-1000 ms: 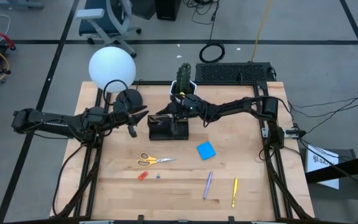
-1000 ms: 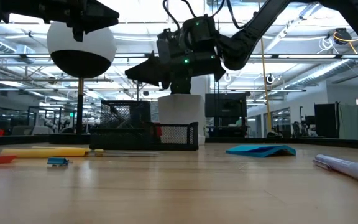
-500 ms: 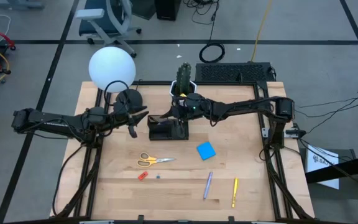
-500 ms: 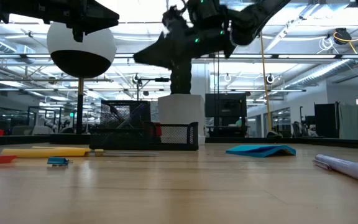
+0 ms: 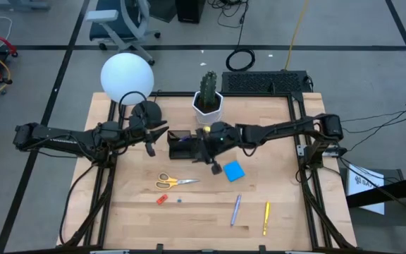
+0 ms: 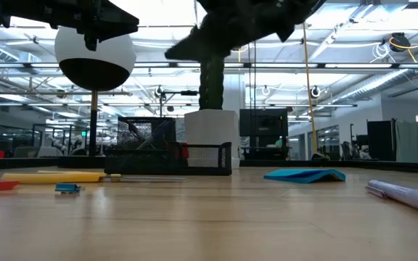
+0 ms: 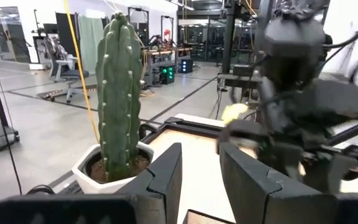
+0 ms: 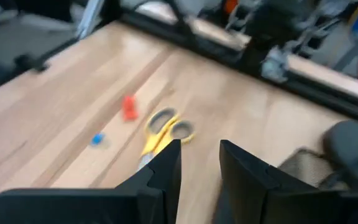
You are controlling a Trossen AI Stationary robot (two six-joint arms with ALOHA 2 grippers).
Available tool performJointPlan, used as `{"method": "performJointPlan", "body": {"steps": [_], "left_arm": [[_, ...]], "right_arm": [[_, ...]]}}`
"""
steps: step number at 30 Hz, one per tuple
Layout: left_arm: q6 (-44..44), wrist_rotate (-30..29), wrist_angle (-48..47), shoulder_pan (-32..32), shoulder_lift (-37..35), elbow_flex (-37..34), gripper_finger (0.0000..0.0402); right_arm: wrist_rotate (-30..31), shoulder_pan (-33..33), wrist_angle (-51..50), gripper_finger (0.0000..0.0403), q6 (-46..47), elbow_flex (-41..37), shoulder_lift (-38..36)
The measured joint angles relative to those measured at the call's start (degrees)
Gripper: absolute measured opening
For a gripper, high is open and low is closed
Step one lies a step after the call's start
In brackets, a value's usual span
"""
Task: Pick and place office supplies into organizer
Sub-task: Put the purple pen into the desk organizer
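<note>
no writing can be read on anything here. the right gripper reaches across from the right side of the table, hanging in the air over the front right edge of the organizer and just beside the sticky-note pad; its fingers are parted and hold nothing. the left gripper is stretched in from the left, hovering just left of the organizer beside the lamp base, its fingers also apart and empty. the organizer sits in front of the cactus pot, and what lies in its compartments cannot be made out. the scissors lie on the bare wood nearer the front, with a small red piece just in front of them. farther right lie a purple pen and a yellow pen, side by side but apart.
</note>
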Motion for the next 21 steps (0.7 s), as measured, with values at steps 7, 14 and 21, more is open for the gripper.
{"method": "performJointPlan", "body": {"steps": [7,14,21], "left_arm": [[-1.9,6.0,-0.2,0.0,0.0,0.0,0.0115],[-4.5,6.3,-1.6,0.0,0.0,0.0,0.0115],[-6.1,6.3,-3.4,0.0,0.0,0.0,0.0115]], "right_arm": [[9.1,3.8,-8.2,0.01,-2.3,0.0,-2.1],[10.7,7.4,-18.7,0.01,-3.6,0.0,-5.9],[10.9,12.8,-29.2,0.01,-5.3,0.0,-7.2]]}}
